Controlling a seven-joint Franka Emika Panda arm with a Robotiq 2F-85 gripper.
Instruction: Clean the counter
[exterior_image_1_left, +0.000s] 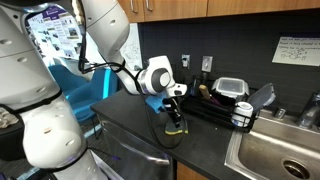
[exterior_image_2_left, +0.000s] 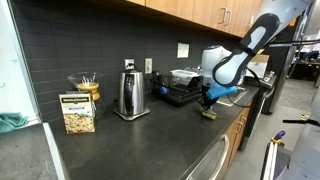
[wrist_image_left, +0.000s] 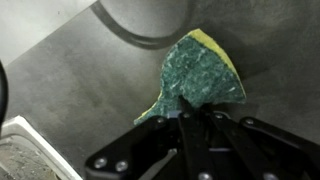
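Note:
The counter (exterior_image_2_left: 130, 140) is a wide dark grey-black matte top; it also shows in an exterior view (exterior_image_1_left: 135, 110) and in the wrist view (wrist_image_left: 70, 70). My gripper (wrist_image_left: 195, 112) is shut on a green and yellow sponge (wrist_image_left: 205, 75), which hangs from the fingertips just over the counter. In both exterior views the gripper (exterior_image_1_left: 176, 118) (exterior_image_2_left: 208, 104) points down with the sponge (exterior_image_1_left: 177, 127) (exterior_image_2_left: 210, 115) in front of the dish rack. I cannot tell whether the sponge touches the surface.
A black dish rack (exterior_image_1_left: 222, 100) (exterior_image_2_left: 178, 88) with containers stands behind the gripper. A steel sink (exterior_image_1_left: 280, 150) lies beside it. A steel kettle (exterior_image_2_left: 128, 95), a snack box (exterior_image_2_left: 77, 112) and a jar with sticks (exterior_image_2_left: 87, 88) stand further along the counter.

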